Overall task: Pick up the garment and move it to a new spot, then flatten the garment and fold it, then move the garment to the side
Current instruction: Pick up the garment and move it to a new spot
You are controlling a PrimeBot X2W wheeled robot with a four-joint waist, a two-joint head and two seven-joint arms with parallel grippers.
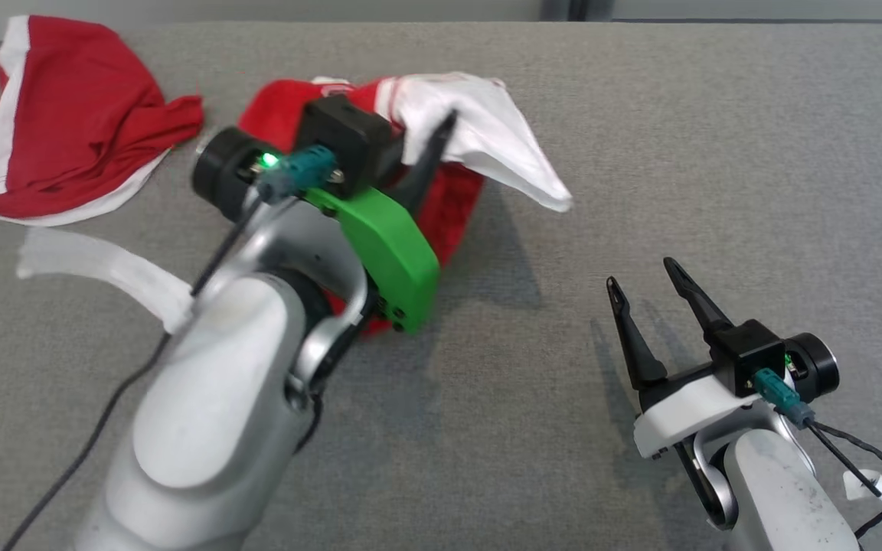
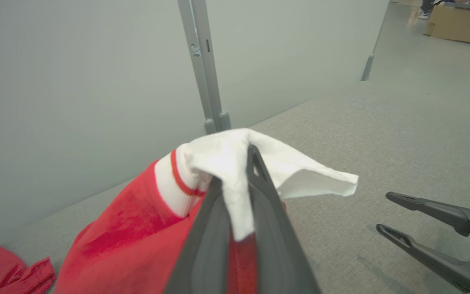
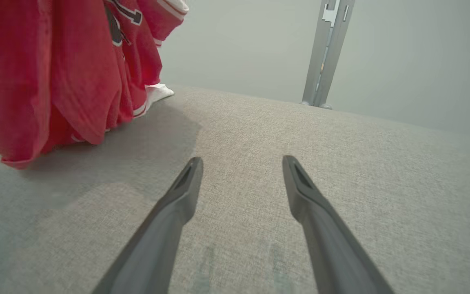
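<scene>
The garment (image 1: 479,145), red and white, hangs bunched over the grey surface (image 1: 717,153), its white edge pinched in the closed left end effector (image 2: 235,175). A good carry probably means lifting the hem clear before travelling. There are two garments, the second garment (image 1: 66,115) lying far left, and two end effectors, the right end effector (image 1: 640,274) open and empty.

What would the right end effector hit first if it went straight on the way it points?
Likely nothing near: the open right end effector points across the grey table, the red garment hanging off to its left. Beyond the far edge stands a pale wall; depth is unclear.
</scene>
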